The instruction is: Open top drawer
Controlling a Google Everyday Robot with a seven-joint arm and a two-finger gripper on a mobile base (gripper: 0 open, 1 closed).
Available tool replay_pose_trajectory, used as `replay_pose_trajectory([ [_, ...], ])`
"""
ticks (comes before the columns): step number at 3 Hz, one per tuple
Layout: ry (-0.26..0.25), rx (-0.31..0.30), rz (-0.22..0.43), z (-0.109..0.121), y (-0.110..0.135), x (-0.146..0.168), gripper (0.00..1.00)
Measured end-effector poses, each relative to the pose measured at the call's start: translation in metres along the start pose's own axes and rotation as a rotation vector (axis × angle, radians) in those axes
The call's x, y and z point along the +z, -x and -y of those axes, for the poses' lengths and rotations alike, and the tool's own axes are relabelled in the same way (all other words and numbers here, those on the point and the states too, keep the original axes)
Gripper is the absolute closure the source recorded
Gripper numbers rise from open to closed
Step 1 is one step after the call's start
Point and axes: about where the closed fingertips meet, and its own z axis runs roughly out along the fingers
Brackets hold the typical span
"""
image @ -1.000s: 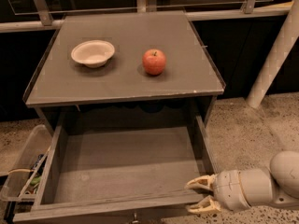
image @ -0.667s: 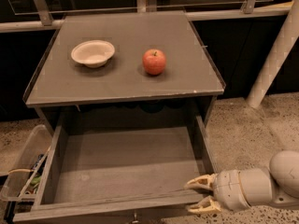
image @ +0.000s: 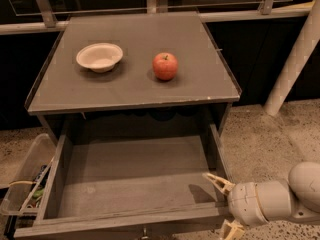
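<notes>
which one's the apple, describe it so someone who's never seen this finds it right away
Find the grey cabinet top above the pulled-out top drawer, whose right front corner the gripper sits by with fingers open. Two things rest on that top: the apple is the round red one, right of the pale, empty bowl.

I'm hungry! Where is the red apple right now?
In the camera view the apple sits on the cabinet top, right of the white bowl, above the open top drawer; the gripper is low by the drawer's front right corner.
</notes>
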Motion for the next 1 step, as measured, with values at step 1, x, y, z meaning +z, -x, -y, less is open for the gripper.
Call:
replay_pose_trajectory([
  [1,0.0,0.0,0.0,0.0,0.0,0.0,0.0],
])
